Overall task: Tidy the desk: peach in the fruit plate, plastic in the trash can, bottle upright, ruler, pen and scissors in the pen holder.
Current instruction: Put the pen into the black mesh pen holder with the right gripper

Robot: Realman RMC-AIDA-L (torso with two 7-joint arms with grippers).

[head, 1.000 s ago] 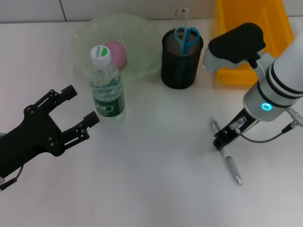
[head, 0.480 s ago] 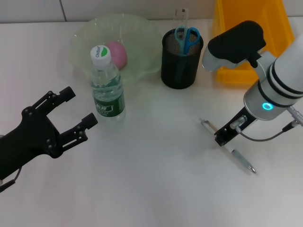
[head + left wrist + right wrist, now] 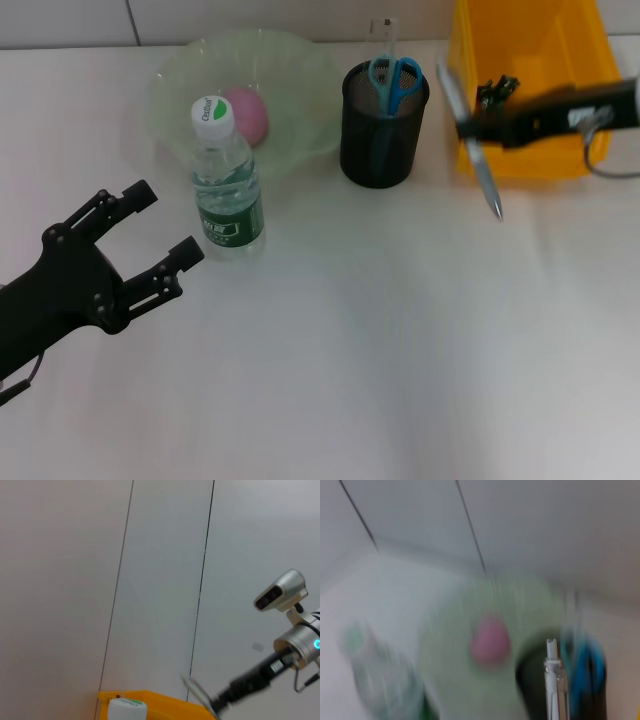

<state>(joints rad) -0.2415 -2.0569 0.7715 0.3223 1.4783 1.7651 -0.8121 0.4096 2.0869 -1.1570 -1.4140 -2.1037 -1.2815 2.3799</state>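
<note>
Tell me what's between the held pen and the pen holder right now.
Nothing. In the head view the pen, clamped in the right gripper, hangs right of the pen holder, with only bare table between. The left gripper idles by the bottle.

White desk (image 3: 350, 350), grey panelled wall (image 3: 150, 580)

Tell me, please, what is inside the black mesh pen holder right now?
The pen holder holds blue-handled scissors and a clear ruler; their lower parts are hidden by the mesh. The pen is not inside.

You see a clear plastic bottle (image 3: 226, 180), a black wire-mesh pen holder (image 3: 383, 125), a translucent green plate (image 3: 190, 75), a glossy yellow plastic bin (image 3: 530, 50), and a matt white desk (image 3: 350, 330).
</note>
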